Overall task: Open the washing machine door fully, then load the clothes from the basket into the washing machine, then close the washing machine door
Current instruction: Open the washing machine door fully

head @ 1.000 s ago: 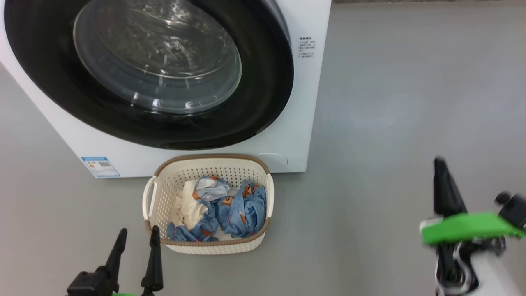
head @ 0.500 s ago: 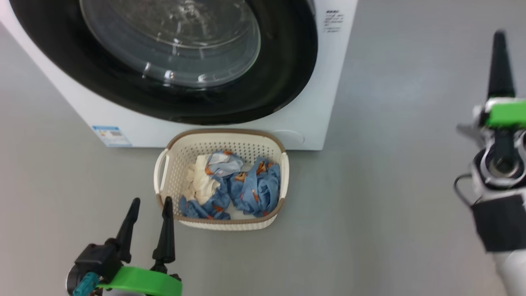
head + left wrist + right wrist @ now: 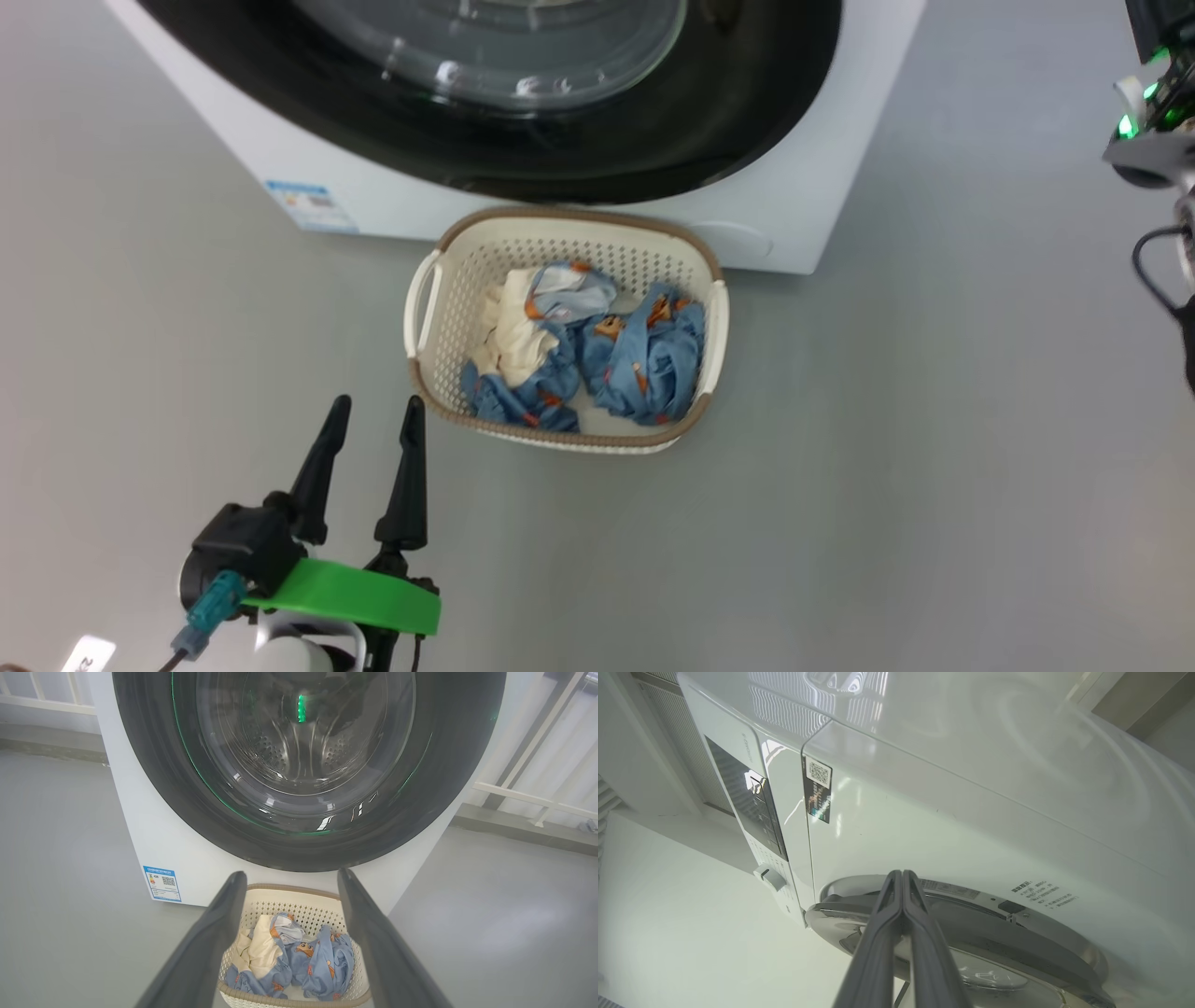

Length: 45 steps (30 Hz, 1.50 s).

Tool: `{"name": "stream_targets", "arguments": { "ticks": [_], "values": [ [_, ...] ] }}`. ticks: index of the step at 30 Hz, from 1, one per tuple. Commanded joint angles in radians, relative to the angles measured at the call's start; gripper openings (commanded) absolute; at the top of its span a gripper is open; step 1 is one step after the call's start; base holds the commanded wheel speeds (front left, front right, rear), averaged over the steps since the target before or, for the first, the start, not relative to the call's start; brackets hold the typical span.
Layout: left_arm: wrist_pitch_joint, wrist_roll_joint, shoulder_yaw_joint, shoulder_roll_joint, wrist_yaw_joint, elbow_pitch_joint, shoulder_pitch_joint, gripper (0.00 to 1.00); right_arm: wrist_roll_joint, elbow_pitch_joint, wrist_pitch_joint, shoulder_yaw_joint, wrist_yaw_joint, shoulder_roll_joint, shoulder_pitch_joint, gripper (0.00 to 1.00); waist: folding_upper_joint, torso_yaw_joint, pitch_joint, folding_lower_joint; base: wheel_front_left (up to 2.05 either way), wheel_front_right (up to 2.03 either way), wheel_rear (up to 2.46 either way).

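**Right pincer at the door's edge, door not yet fully opened**

The right pincer (image 3: pixel 902 873) has its two fingers pressed together with nothing between them. In its wrist view they point at the bright rim of the door (image 3: pixel 728 121), which lies just ahead of the tips and stands slightly ajar from the washer (image 3: pixel 280 140). The right arm is judged the nearer one for pulling the door open. Round as it is, the door offers no long axis, only its rim.

The left pincer (image 3: pixel 378 401) hangs low with its fingers spread wide and empty, just beside the near left corner of the basket (image 3: pixel 569 217). The basket stands on the floor (image 3: pixel 887 467) close against the washer's front, below the door, its long side parallel to that front.

Counted: one washer, one door, one basket, two pincers. The clothes (image 3: pixel 644 364) lie in the basket as two blue heaps and a cream piece; how many garments that makes cannot be told
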Motion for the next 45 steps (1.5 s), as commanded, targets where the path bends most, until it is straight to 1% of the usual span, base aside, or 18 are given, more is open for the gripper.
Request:
{"name": "stream_targets", "arguments": {
  "ticks": [1, 6, 7, 11, 16, 23, 33, 38, 45],
  "values": [
    [-0.01, -0.015, 0.018, 0.01, 0.001, -0.026, -0.03, 1.0, 0.025, -0.002, 0.066, 0.011, 0.006, -0.013, -0.039, 0.0, -0.0001, 0.044, 0.049, 0.0, 0.0, 0.0, 0.0],
    [-0.01, -0.028, 0.002, 0.01, 0.002, -0.029, -0.047, 1.0, 0.065, 0.059, 0.232, 0.006, 0.006, -0.029, -0.117, 0.0, -0.0001, 0.063, 0.088, 0.0, 0.0, 0.0, 0.0],
    [-0.01, -0.028, 0.002, 0.01, 0.002, -0.029, -0.047, 1.0, 0.065, 0.059, 0.232, 0.006, 0.006, -0.029, -0.117, 0.0, -0.0001, 0.063, 0.088, 0.0, 0.0, 0.0, 0.0],
    [-0.01, -0.037, -0.008, 0.01, 0.003, -0.036, -0.065, 1.0, 0.082, 0.104, 0.333, -0.001, 0.006, -0.033, -0.18, 0.0, -0.0001, 0.073, 0.125, 0.0, 0.0, 0.0, 0.0],
    [-0.01, -0.044, -0.038, 0.01, 0.005, -0.04, -0.097, 1.0, 0.078, 0.16, 0.414, 0.004, 0.006, -0.029, -0.258, 0.0, -0.0001, 0.088, 0.172, 0.0, 0.0, 0.0, 0.0],
    [-0.01, -0.061, -0.068, 0.01, 0.013, -0.065, -0.129, 1.0, 0.053, 0.202, 0.48, 0.017, 0.006, -0.02, -0.339, 0.0, -0.0001, 0.109, 0.214, 0.0, 0.0, 0.0, 0.0],
    [-0.01, -0.091, -0.096, 0.01, 0.029, -0.095, -0.133, 1.0, 0.007, 0.228, 0.507, 0.035, 0.006, -0.005, -0.392, 0.0, -0.0001, 0.128, 0.241, 0.0, 0.0, 0.0, 0.0],
    [-0.01, -0.099, -0.104, 0.01, 0.034, -0.098, -0.138, 1.0, -0.007, 0.221, 0.519, 0.044, 0.006, 0.005, -0.391, 0.0, -0.0001, 0.134, 0.239, 0.0, 0.0, 0.0, 0.0],
    [-0.011, -0.094, -0.102, 0.01, 0.033, -0.089, -0.123, 1.0, -0.013, 0.212, 0.54, 0.054, 0.006, 0.02, -0.332, 0.0, -0.0001, 0.131, 0.193, 0.0, 0.0, 0.0, 0.0]
  ]
}}
